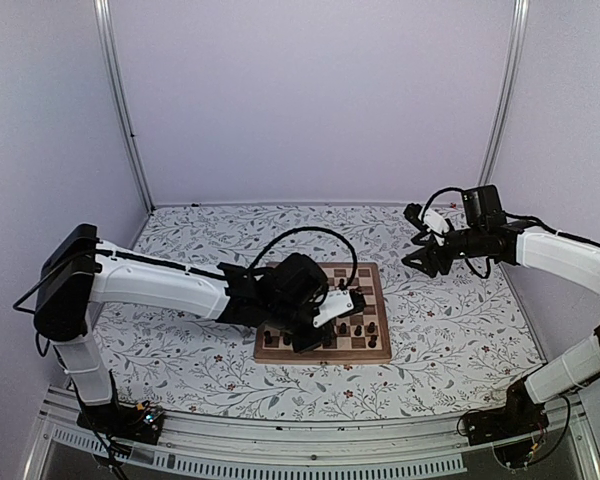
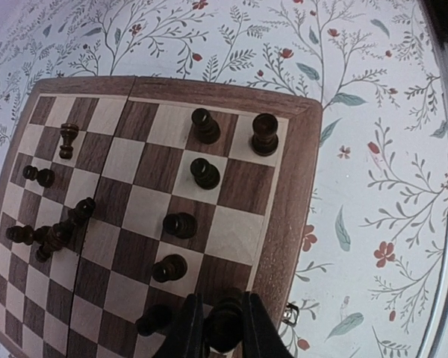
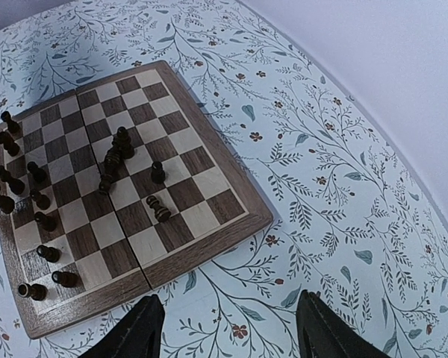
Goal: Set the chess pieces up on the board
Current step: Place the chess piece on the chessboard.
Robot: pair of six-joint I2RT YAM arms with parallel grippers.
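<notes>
The left gripper [image 2: 221,309] is clamped on one dark piece [image 2: 224,328] over the edge row of the board [image 2: 145,209], next to the border; contact with the square cannot be told. Other chess pieces [image 2: 204,173] stand along the two rows nearest that border, and a few lie tumbled mid-board. The right gripper [image 3: 228,324] is partly open and empty, above the floral bench [image 1: 450,320] beside the board.

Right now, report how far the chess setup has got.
Done: several small dark turned chessmen stand along one edge of the square wooden checkered board. In hand: the left arm's jaws are shut on another dark chessman at that edge. Left: a jumbled cluster of chessmen mid-board, some lying down; the right arm's jaws hang open, empty.
</notes>
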